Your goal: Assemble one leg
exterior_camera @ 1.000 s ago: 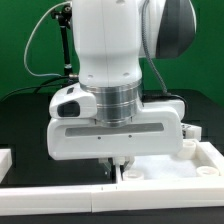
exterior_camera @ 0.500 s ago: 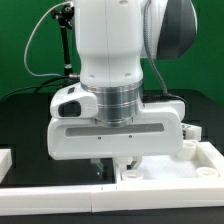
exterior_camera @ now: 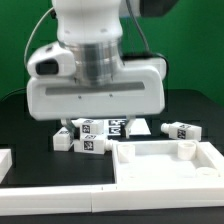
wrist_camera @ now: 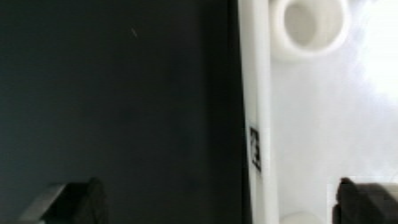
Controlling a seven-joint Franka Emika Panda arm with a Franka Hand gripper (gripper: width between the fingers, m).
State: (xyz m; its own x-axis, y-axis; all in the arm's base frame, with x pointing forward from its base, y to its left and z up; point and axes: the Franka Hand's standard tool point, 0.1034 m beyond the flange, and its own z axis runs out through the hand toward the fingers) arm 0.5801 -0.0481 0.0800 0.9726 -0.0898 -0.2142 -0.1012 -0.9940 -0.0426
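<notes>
Several short white legs with black-and-white tags lie on the black table behind the panel: a cluster (exterior_camera: 92, 135) under my hand and one apart (exterior_camera: 182, 130) at the exterior view's right. The large flat white rimmed panel (exterior_camera: 165, 160) lies in front of them, with a round socket (exterior_camera: 187, 150) near its far corner. My gripper (wrist_camera: 221, 205) is open and empty, its fingertips (wrist_camera: 71, 200) wide apart. It hangs above the panel's edge (wrist_camera: 267, 110), with black table on one side and the socket (wrist_camera: 311, 25) on the other. The fingers show below the hand's white body (exterior_camera: 95, 95) in the exterior view.
A long white bar (exterior_camera: 60, 198) runs along the front of the table. A white block (exterior_camera: 5, 160) sits at the exterior view's left edge. Black cables (exterior_camera: 40, 35) hang behind the arm.
My hand has risen and shifted toward the exterior view's left, off the panel's left rim. The legs behind the panel have come into view.
</notes>
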